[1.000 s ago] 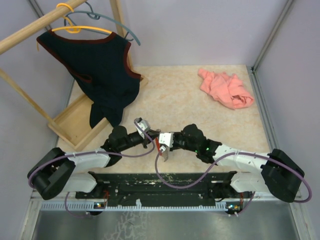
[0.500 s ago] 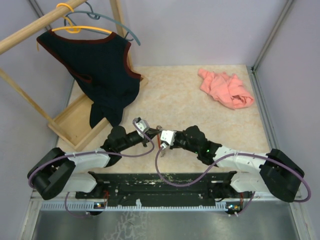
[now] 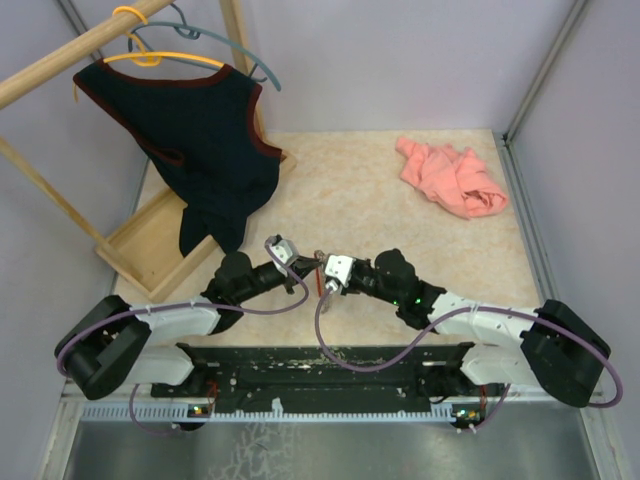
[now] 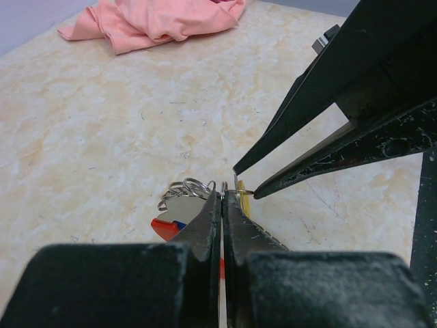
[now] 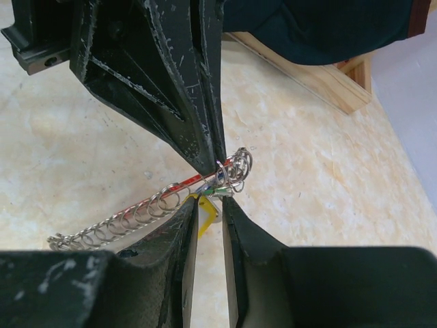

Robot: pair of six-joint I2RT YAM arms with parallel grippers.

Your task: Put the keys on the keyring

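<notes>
The keyring is a chain of silver rings [image 5: 136, 215] with a thin red strip along it, hanging between both grippers just above the table. In the top view it [image 3: 320, 280] sits where the two grippers meet. My left gripper [image 4: 224, 190] is shut on one thin ring at the chain's end, with a bunch of rings [image 4: 186, 187] and a red-and-blue key head [image 4: 166, 226] beside it. My right gripper [image 5: 208, 203] is opening around a yellow-tagged key [image 5: 205, 210] that touches the rings. Its fingers [image 4: 307, 89] meet my left tips.
A pink cloth [image 3: 450, 178] lies at the back right of the table. A wooden rack with a dark vest [image 3: 205, 140] on hangers stands at the back left, and its wooden base [image 3: 150, 250] lies close to my left arm.
My right gripper has moved up and away from the table's near edge, slightly back to the right, and is opening around the key. The left gripper has stayed in place.
</notes>
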